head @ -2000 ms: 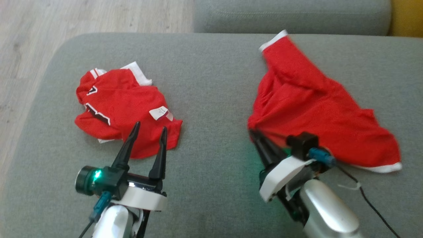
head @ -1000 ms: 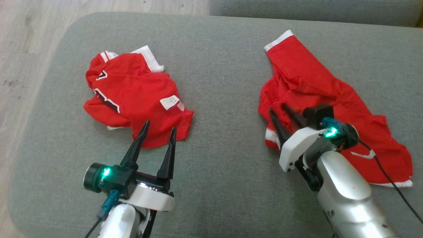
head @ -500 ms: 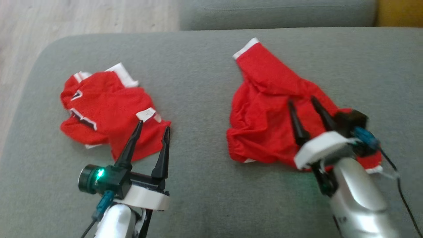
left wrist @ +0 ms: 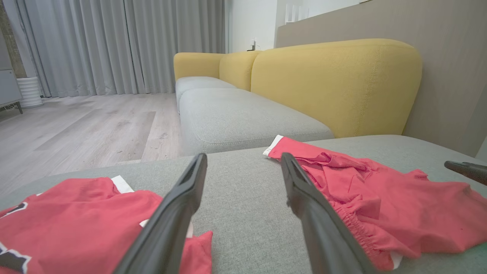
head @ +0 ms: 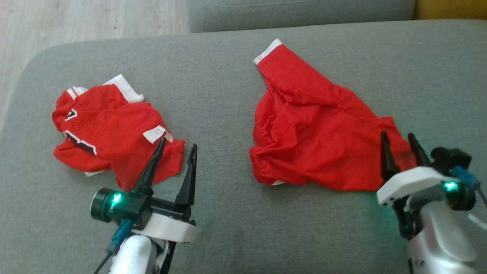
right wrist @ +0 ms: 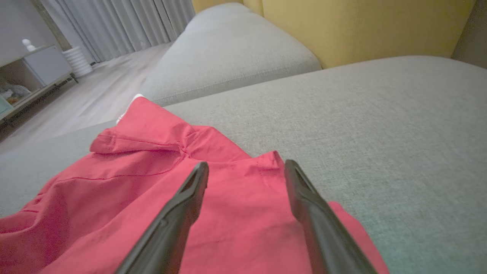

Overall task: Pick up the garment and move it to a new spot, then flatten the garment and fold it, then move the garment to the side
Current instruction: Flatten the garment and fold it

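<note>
A plain red garment (head: 315, 129) with white trim lies rumpled on the grey sofa cushion (head: 220, 95), right of centre. It also appears in the left wrist view (left wrist: 380, 198) and the right wrist view (right wrist: 133, 179). My right gripper (head: 397, 135) hovers open over that garment's right edge, nothing between its fingers (right wrist: 246, 165). Another red garment (head: 110, 129), with black-and-white lettering and a white tag, lies crumpled at the left (left wrist: 76, 213). My left gripper (head: 178, 144) stands open by its near right corner, empty (left wrist: 243, 160).
A second grey seat cushion (left wrist: 243, 118) lies beyond the far edge, with a yellow backrest (left wrist: 335, 83) behind it. Wooden floor (head: 76, 19) runs along the cushion's left side. Bare cushion (head: 418, 76) spreads right of and behind the plain garment. A low cabinet (right wrist: 34, 72) stands across the room.
My right gripper has opened, let go of the plain garment and drawn back to its right edge. The garment now lies more bunched. The camera shifted; my left arm kept still.
</note>
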You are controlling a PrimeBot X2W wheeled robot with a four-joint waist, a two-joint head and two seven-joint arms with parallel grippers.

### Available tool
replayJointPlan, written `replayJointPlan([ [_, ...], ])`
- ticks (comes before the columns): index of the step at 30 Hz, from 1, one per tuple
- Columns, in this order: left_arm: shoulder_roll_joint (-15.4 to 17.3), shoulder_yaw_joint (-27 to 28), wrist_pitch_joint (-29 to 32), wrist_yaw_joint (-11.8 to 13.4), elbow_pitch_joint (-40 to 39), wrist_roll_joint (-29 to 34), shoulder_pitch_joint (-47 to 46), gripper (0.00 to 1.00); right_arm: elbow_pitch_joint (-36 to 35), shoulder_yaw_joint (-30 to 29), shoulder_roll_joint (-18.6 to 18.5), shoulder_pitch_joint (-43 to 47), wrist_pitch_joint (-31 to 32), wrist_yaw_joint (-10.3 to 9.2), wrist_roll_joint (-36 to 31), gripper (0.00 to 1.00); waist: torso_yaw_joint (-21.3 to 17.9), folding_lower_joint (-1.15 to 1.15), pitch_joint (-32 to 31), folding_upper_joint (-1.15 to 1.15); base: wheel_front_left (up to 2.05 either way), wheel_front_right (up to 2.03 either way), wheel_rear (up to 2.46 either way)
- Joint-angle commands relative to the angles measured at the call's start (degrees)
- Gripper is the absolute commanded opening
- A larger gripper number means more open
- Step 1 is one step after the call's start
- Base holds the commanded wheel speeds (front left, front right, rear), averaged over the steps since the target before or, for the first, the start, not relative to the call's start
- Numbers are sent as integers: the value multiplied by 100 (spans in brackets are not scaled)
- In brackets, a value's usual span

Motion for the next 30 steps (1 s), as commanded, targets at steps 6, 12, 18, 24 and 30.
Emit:
replayJointPlan([
  [6, 27, 109, -55, -51, -179, 48, -212, 100, 321, -493, -7, -671, 547, -4, -262, 100, 193, 0, 238, 0, 0, 0, 0],
  [12, 23, 90, -55, -72, -163, 61, -253, 100, 727, -829, -7, -925, 648, -4, -540, 100, 297, 0, 347, 0, 0, 0, 0],
  [18, 15, 91, -55, -79, -159, 59, -285, 100, 1170, -1143, -7, -1167, 609, -4, -854, 100, 357, 0, 411, 0, 0, 0, 0],
  [24, 13, 122, -55, -77, -119, 70, -307, 100, 1421, -1107, -7, -1377, 370, -4, -957, 0, 322, 0, 381, 0, 0, 0, 0],
  [30, 8, 152, -55, -64, -84, 64, -247, 100, 1355, -905, -7, -1525, 180, -4, -851, 0, 226, 0, 183, 0, 0, 0, 0],
])
